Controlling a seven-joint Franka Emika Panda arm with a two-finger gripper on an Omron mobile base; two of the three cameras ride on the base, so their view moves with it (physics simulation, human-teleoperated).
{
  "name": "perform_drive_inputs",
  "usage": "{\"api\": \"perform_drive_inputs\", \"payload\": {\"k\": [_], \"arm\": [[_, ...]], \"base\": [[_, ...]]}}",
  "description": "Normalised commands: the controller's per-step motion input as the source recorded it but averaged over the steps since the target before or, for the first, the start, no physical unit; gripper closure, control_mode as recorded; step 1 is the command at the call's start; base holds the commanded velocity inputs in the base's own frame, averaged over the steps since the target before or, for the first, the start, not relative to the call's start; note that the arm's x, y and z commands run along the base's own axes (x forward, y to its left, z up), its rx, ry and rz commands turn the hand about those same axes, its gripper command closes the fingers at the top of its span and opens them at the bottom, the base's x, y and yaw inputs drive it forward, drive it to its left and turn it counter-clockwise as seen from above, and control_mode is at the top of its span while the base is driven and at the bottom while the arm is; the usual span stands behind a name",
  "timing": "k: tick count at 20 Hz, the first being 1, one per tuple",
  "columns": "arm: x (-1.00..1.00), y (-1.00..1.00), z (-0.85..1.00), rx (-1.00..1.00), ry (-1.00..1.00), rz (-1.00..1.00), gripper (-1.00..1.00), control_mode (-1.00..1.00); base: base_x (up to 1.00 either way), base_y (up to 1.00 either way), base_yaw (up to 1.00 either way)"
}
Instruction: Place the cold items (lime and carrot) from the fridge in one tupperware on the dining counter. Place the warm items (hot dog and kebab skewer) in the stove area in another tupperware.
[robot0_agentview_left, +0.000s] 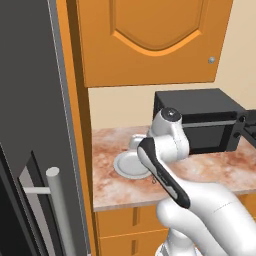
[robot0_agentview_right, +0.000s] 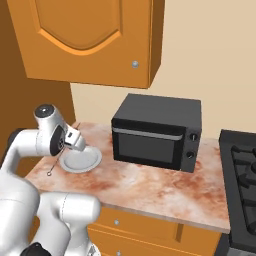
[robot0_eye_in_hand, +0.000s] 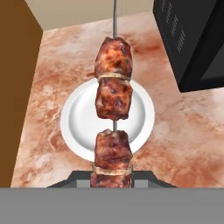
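Observation:
My gripper (robot0_eye_in_hand: 112, 179) is shut on the kebab skewer (robot0_eye_in_hand: 113, 100), four chunks of browned meat on a thin metal rod. The skewer hangs a little above a white plate (robot0_eye_in_hand: 78, 118) on the marble counter. In the right base view the gripper (robot0_agentview_right: 75, 142) sits at the counter's left end, over the plate (robot0_agentview_right: 85, 161), with the skewer's rod (robot0_agentview_right: 54, 165) slanting down to the left. In the left base view the plate (robot0_agentview_left: 127, 165) lies behind my forearm. Lime, carrot, hot dog and tupperware are out of view.
A black microwave (robot0_agentview_right: 157, 132) stands on the counter right of the plate, also in the left base view (robot0_agentview_left: 200, 120). A stove (robot0_agentview_right: 242, 185) adjoins at the far right. The dark fridge door with its grey handle (robot0_agentview_left: 60, 210) is at the left. An orange wall cabinet (robot0_agentview_right: 85, 35) hangs overhead.

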Motion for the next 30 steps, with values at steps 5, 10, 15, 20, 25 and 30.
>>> {"api": "perform_drive_inputs", "payload": {"k": [5, 10, 15, 20, 25, 30], "arm": [[-0.32, -0.04, 0.59, 0.00, 0.06, -0.06, 1.00, -1.00], [-0.43, -0.19, 0.58, 0.02, 0.07, -0.02, 1.00, -1.00], [-0.29, -0.15, 0.33, 0.01, 0.03, -0.02, 1.00, 1.00], [0.00, 0.00, 0.00, 0.00, 0.00, 0.00, 1.00, 1.00], [0.00, 0.00, 0.00, 0.00, 0.00, 0.00, 1.00, 1.00], [0.00, 0.00, 0.00, 0.00, 0.00, 0.00, 1.00, 1.00]], "base": [[0.00, 0.00, 0.00], [0.00, 0.00, 0.00], [-0.23, -0.11, -0.01], [-0.69, -0.17, 0.00], [-0.78, -0.35, 0.22], [-0.96, -0.56, 0.28]]}}
